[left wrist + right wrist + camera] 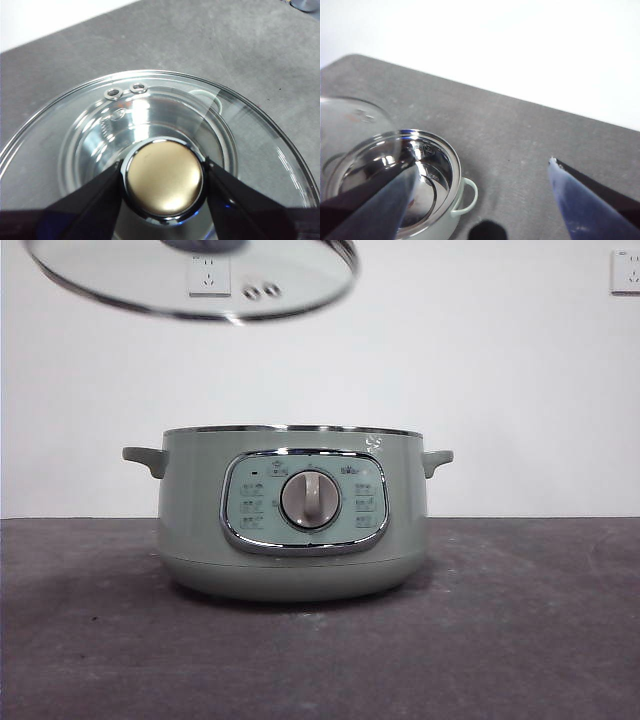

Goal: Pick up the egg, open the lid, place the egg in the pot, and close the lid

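Observation:
The glass lid (pixel 190 280) hangs tilted in the air, above and to the left of the pot (pixel 290 540). My left gripper (pixel 165 182) is shut on the lid's round knob (pixel 165 165), one black jaw on each side. The pale green pot stands uncovered on the table, its shiny inside (pixel 395 175) showing in the right wrist view, with the lid's edge (pixel 345 120) beside it. My right gripper (pixel 482 165) hovers high over the table next to the pot, open and holding nothing. The egg is out of view.
The dark grey table (pixel 520 620) runs back to a white wall with two sockets (pixel 625 270). A pot handle (pixel 437 458) sticks out on each side. A shiny metal object (pixel 305 4) lies at the table's far corner.

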Tool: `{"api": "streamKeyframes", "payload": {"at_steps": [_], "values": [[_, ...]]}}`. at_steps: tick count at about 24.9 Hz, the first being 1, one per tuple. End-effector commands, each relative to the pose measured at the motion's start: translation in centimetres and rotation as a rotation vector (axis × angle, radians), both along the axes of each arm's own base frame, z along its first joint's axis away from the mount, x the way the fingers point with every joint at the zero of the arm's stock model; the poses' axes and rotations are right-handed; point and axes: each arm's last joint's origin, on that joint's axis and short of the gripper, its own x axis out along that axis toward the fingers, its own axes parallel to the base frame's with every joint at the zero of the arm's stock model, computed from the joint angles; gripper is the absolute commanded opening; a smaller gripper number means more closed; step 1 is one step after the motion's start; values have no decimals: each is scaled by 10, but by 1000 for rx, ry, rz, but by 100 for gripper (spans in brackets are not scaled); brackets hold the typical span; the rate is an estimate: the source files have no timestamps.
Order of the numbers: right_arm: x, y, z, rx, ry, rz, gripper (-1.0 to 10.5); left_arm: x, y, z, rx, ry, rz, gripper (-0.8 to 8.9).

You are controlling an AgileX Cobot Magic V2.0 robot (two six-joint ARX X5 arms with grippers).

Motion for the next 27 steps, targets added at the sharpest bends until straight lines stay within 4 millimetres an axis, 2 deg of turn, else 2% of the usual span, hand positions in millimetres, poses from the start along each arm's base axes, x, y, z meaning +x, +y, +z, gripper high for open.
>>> {"api": "streamKeyframes", "payload": {"at_steps": [1, 5, 12, 20, 27], "values": [[-16, -10, 4, 22, -12, -3, 442, 15, -12, -4, -17, -38, -21, -8], [-39, -23, 6, 29, -23, -1, 442, 40, -31, -24, -14, -34, -32, -8], [-58, -35, 7, 35, -32, -1, 442, 64, -51, -49, -9, -24, -43, -8], [-61, -36, 3, 15, 13, 18, 442, 77, -60, -67, 6, -14, -35, -8], [-62, -35, 2, 22, 25, 48, 442, 81, -62, -71, 24, -18, -28, -8]]}}
